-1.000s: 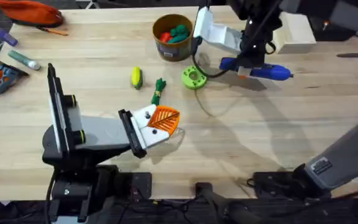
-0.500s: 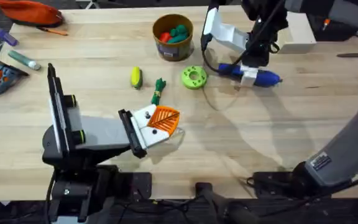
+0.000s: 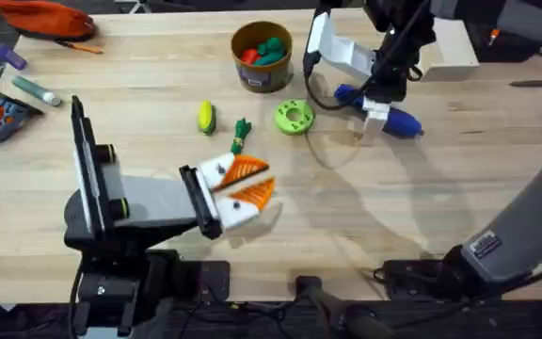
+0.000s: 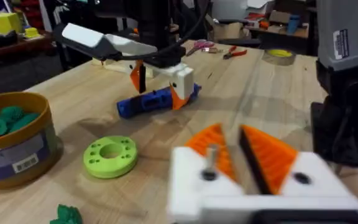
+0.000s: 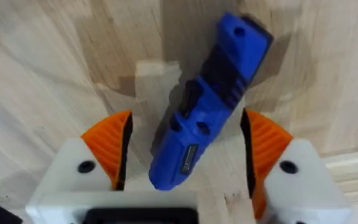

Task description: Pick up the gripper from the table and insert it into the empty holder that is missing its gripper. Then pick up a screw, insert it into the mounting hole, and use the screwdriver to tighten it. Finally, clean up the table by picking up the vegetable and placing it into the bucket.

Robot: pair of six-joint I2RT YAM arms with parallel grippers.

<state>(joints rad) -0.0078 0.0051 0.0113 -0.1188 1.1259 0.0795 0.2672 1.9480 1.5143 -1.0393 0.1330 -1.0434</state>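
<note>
Between right end effector (image 5: 185, 158) open pads, screwdriver (image 5: 207, 102) on table (image 3: 422, 207)

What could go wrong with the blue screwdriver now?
The right gripper sits open around the screwdriver, which lies slanted between the pads, so closing might pinch it crookedly or let it slip out. The green disc and the bucket sit close by and could get bumped if the screwdriver swings.
</note>
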